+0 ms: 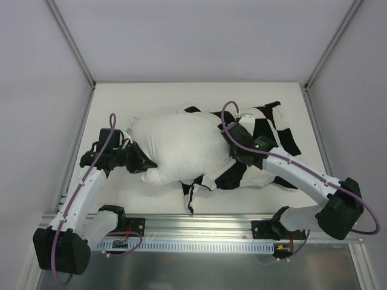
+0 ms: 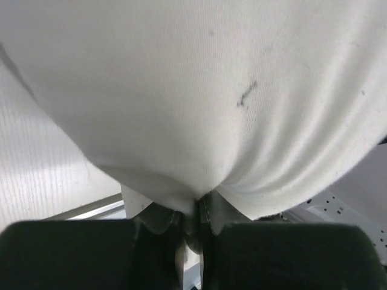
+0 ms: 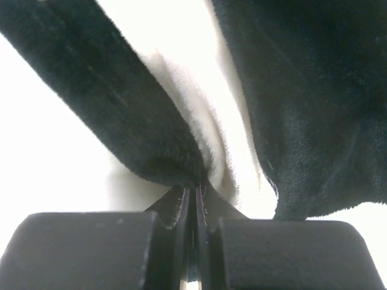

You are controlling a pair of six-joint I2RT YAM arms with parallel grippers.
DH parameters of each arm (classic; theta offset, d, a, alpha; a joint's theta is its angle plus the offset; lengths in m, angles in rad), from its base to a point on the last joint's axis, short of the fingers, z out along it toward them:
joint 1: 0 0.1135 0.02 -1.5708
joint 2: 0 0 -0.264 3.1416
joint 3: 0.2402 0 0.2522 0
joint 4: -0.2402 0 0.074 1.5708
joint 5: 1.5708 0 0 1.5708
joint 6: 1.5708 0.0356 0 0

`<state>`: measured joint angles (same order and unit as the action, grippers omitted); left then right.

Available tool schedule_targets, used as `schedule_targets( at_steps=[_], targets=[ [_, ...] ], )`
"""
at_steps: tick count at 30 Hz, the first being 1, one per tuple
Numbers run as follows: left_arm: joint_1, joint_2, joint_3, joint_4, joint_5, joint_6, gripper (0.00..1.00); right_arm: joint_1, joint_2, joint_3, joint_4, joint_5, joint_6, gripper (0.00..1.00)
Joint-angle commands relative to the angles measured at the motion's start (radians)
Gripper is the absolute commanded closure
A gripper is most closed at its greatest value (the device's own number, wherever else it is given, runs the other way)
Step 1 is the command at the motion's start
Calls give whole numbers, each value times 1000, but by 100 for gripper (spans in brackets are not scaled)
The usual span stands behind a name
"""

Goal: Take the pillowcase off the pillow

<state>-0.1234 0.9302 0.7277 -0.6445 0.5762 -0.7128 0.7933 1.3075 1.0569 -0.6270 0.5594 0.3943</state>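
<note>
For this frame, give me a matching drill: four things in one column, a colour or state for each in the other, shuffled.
Things:
1 pillow
2 pillowcase
3 left gripper
4 right gripper

Colour or state:
A shut on the checked cover
B plain white
C shut on plain white fabric
D black and cream checks

Pairs: 1-B; 2-D; 3-C; 4-A

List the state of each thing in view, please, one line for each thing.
plump plain white stuffed pillow: mostly bare, its right end covered, its left end pinched.
limp black and cream checkered fabric pillowcase: crumpled, bunched around the pillow's right end.
left gripper: shut on the pillow.
right gripper: shut on the pillowcase.
</note>
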Motion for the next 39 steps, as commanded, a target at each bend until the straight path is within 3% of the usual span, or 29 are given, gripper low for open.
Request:
schedule_targets(
  at_steps=[1, 3, 6, 9, 12, 15, 24, 31, 35, 39],
  targets=[
    [45, -14, 117, 125, 16, -8, 100, 0, -8, 20, 10, -23, -11, 99],
    [228, -27, 145, 97, -16, -10, 100, -23, -49, -7, -23, 0, -20, 99],
    [489, -13, 197, 88, 79, -7, 100, -77, -146, -90, -30, 8, -40, 99],
    [634, 18, 254, 72, 114, 0, 100, -124, -233, -174, -62, 30, -49, 99],
    [707, 30, 311, 74, 105, -31, 100, -158, -310, -215, -126, 89, -22, 99],
    [712, 25, 386, 77, 76, -49, 100, -170, -396, -203, -131, 102, -25, 99],
    [709, 12, 577, 68, 59, -33, 100, -157, -439, 4, -134, 149, -126, 99],
    [711, 33, 791, 68, 56, -83, 100, -170, -389, 369, -155, 264, -314, 99],
    [711, 25, 874, 43, 134, -97, 100, -169, -379, 517, -206, 194, -364, 99],
    [712, 10, 836, 25, 154, -80, 100, -169, -379, 471, -284, 74, -373, 98]
  ],
)
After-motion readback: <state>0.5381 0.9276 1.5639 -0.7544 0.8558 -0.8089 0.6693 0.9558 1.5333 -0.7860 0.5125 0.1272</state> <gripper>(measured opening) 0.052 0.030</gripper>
